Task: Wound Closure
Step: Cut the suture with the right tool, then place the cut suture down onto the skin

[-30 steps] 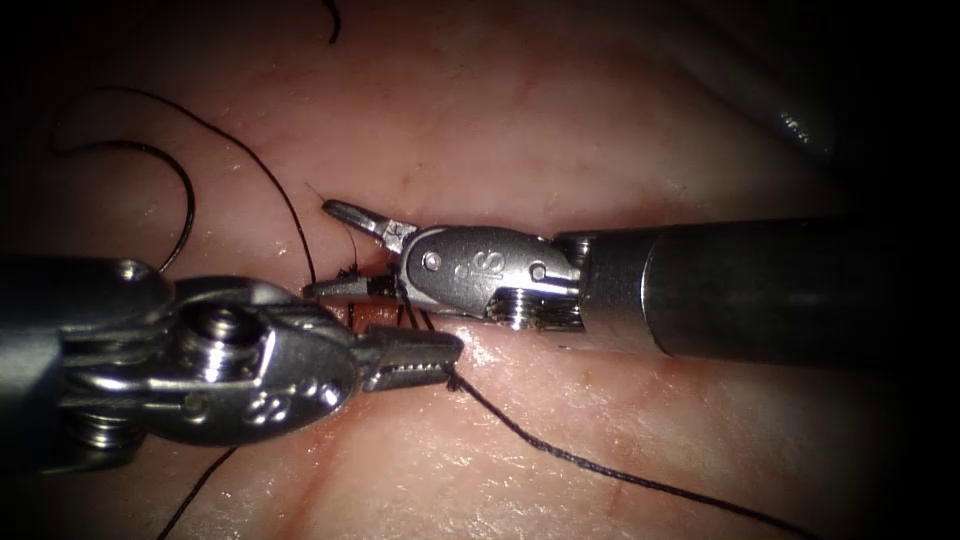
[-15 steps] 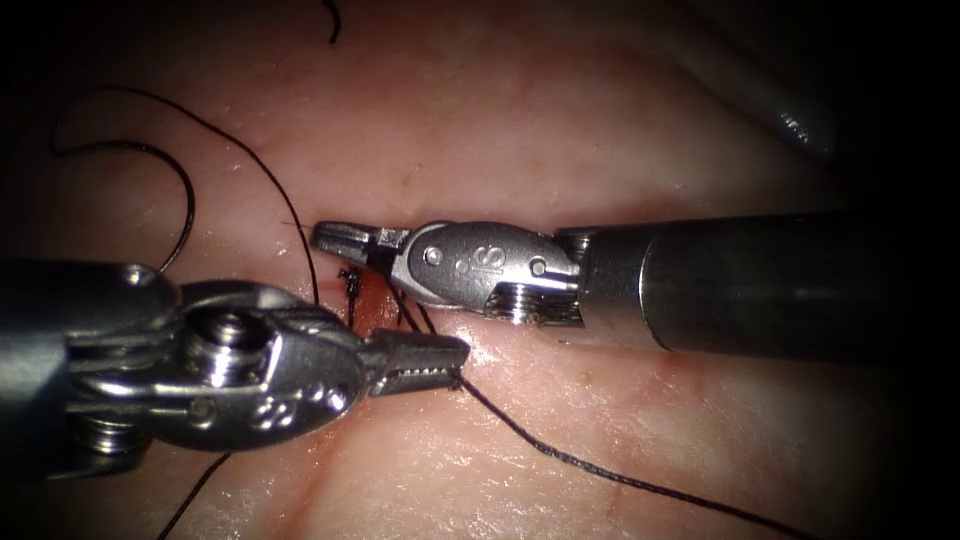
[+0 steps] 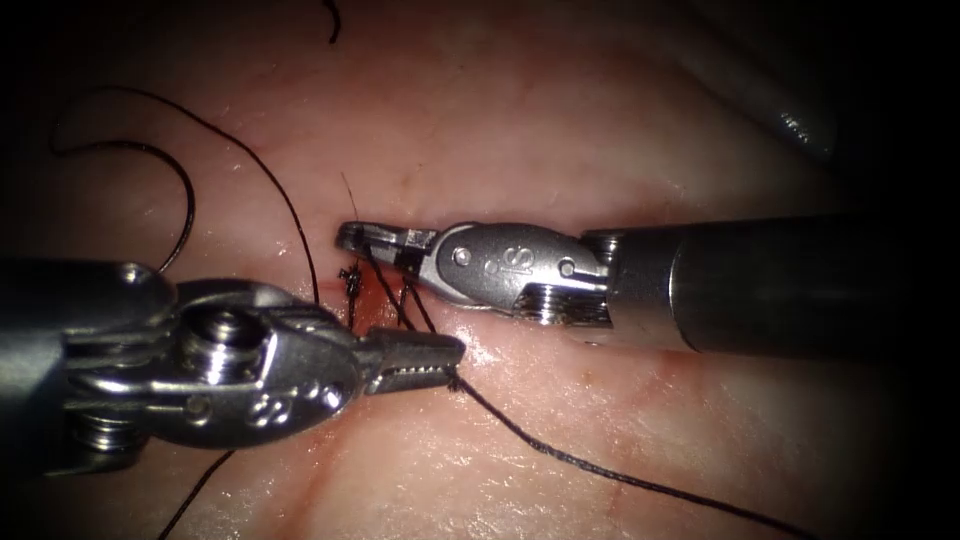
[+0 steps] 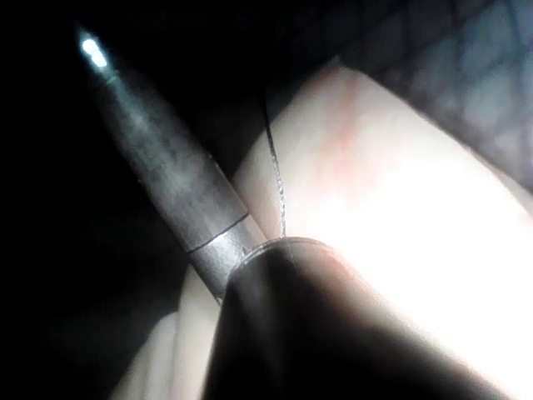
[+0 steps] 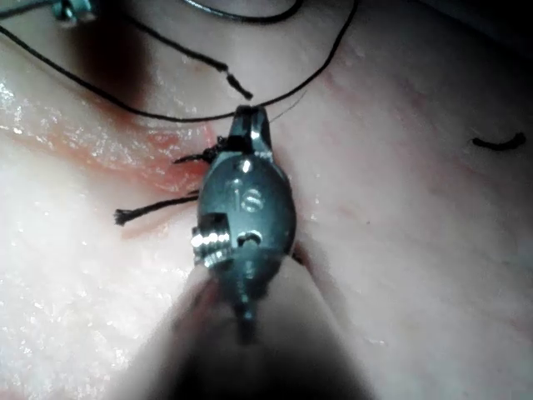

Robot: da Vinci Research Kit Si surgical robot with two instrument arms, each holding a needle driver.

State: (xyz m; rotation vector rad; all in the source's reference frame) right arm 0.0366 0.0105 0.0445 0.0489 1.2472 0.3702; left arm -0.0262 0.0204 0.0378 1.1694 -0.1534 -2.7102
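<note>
Both tools' jaws clamp thread (image 3: pixel 560 455) beside the cut (image 3: pixel 375 310).

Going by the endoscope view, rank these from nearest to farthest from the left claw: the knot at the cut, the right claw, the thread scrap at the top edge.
1. Knot: just above the left claw, at the cut.
2. Right claw: slightly higher, over the cut.
3. Thread scrap: far up at the top edge.

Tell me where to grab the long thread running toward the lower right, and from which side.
Take the thread on its straight stretch held up off the tissue, from above, jaws across the strand. Nearer the cut, the left tool and right tool are shut on thread.
</note>
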